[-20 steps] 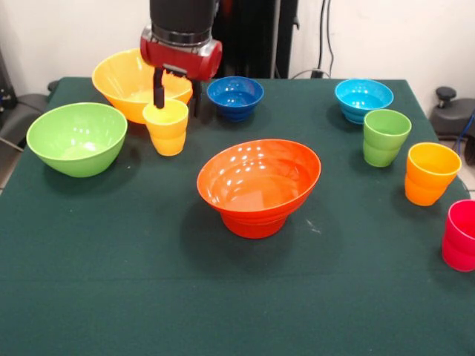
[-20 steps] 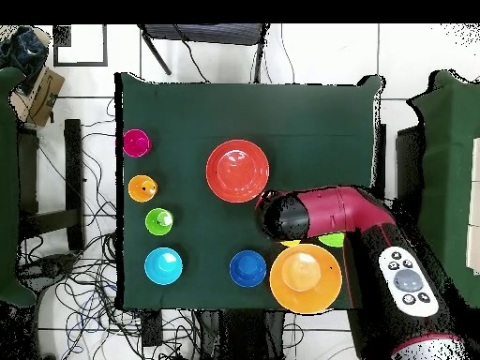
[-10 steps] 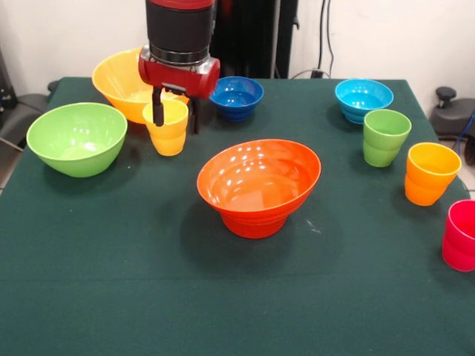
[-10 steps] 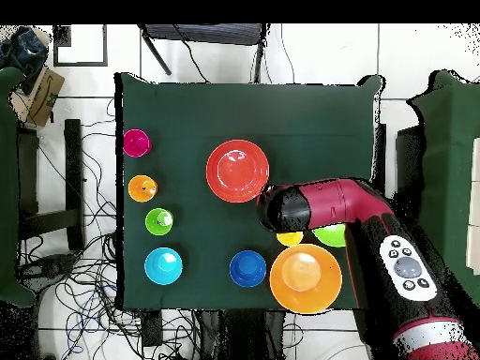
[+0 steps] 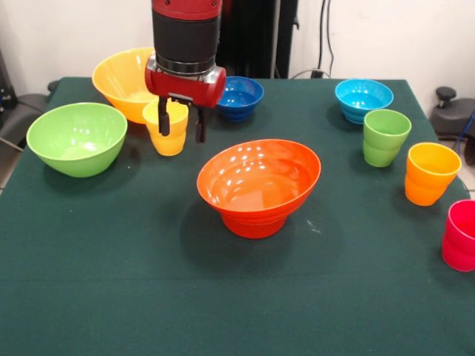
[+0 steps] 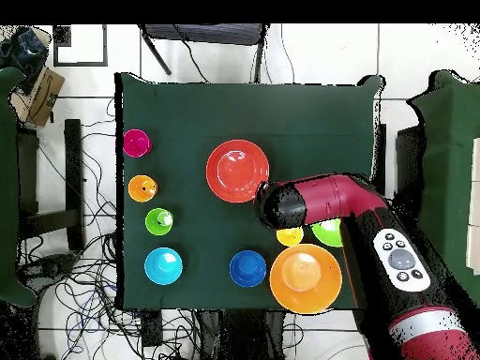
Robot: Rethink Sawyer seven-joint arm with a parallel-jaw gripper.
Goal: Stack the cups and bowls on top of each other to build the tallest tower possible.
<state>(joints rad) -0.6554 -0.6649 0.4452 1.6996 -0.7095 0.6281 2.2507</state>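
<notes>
Claw (image 5: 180, 125) hangs low over the far left part of the green-clothed bench (image 5: 148, 282), front view. Two dark fingers (image 5: 163, 123) point down with a clear gap between them. The left one in the picture crosses in front of the yellow cup (image 5: 168, 129); the other hangs beside the cup's right edge. Whether either finger touches the cup, or whether the cup's wall sits between them, I cannot tell. Jaws parted, nothing visibly lifted; cup stands upright on the cloth.

Yellow cup sits just in front of the large yellow bowl (image 5: 122, 80), between the large green bowl (image 5: 76, 137) and the small dark blue bowl (image 5: 239, 95).

Tower (image 5: 258, 184) is mid-bench, near and to the right of the claw: wide orange bowl on a narrower orange base, nothing inside it.

Right side, front view: light blue bowl (image 5: 363, 98) far back, green cup (image 5: 385, 136) just in front of it, orange-yellow cup (image 5: 430, 172) nearer, pink-red cup (image 5: 461, 234) at the right edge, partly cut off. All upright, apart from one another.

Overhead: red and black arm (image 6: 323, 202) reaches across the bench, its head just beside the orange bowl's rim, covering a small part of the yellow cup (image 6: 290, 236) and most of the green bowl (image 6: 329, 232). Claw itself hidden under the arm here.
</notes>
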